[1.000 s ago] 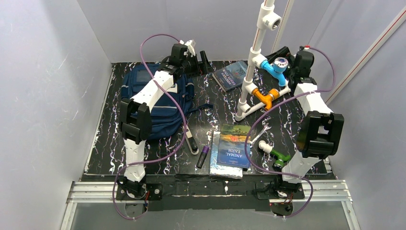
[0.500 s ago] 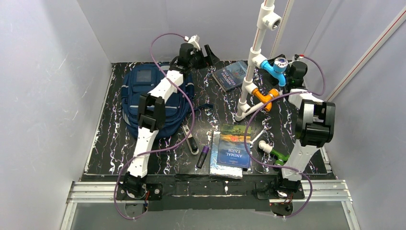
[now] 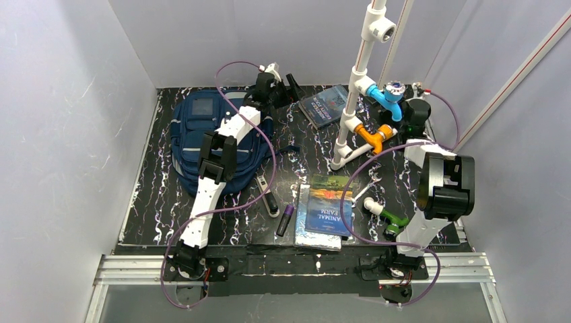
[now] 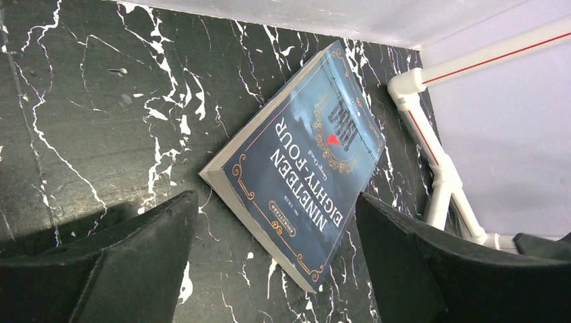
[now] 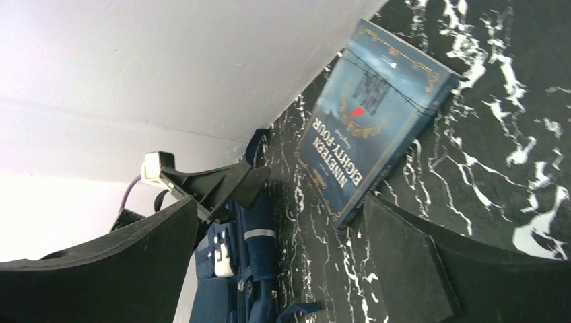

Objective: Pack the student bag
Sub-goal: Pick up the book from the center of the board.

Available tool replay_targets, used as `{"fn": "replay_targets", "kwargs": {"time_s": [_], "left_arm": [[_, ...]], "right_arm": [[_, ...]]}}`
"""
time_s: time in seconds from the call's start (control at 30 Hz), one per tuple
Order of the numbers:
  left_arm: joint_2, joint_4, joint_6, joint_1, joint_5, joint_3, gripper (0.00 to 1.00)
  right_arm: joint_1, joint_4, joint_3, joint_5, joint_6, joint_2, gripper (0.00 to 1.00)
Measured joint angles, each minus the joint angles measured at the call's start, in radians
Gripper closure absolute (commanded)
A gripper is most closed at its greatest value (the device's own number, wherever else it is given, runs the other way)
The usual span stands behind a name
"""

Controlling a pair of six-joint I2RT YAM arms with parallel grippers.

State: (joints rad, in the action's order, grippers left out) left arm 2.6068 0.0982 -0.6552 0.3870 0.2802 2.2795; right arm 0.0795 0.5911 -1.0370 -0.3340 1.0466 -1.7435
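A blue "Nineteen Eighty-Four" book [image 4: 303, 182] lies flat on the black marbled table [image 3: 155, 195] near its far edge, beside a white pipe stand [image 3: 350, 121] with blue and orange fittings. Nearer, an "Animal Farm" book [image 3: 328, 204] rests on a silvery flat item [image 3: 303, 225], with a purple marker [image 3: 285, 220] just to its left and a green-and-white pipe fitting [image 3: 392, 220] to its right.

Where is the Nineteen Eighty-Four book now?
Top view: the Nineteen Eighty-Four book lies by the far wall, between the left gripper and the pipe frame.
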Motion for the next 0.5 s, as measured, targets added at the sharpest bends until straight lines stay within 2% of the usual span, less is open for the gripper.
{"fn": "replay_targets", "kwargs": {"time_s": [0.13,0.2,0.37,0.5], "left_arm": [[0.004,0.059,-0.045,0.000,-0.021,-0.014,0.16],[0.008,0.085,-0.063,0.000,-0.040,-0.007,0.19],[0.037,0.188,-0.086,0.000,-0.113,0.010,0.22],[0.086,0.250,-0.091,0.003,-0.171,0.017,0.21]], "right_arm": [[-0.002,0.049,0.053,0.033,0.029,-0.006,0.00],[-0.001,0.097,0.061,0.035,0.047,-0.013,0.04],[-0.001,0.241,0.102,0.012,0.084,-0.027,0.05],[-0.001,0.295,0.116,-0.014,0.100,-0.046,0.05]]}}
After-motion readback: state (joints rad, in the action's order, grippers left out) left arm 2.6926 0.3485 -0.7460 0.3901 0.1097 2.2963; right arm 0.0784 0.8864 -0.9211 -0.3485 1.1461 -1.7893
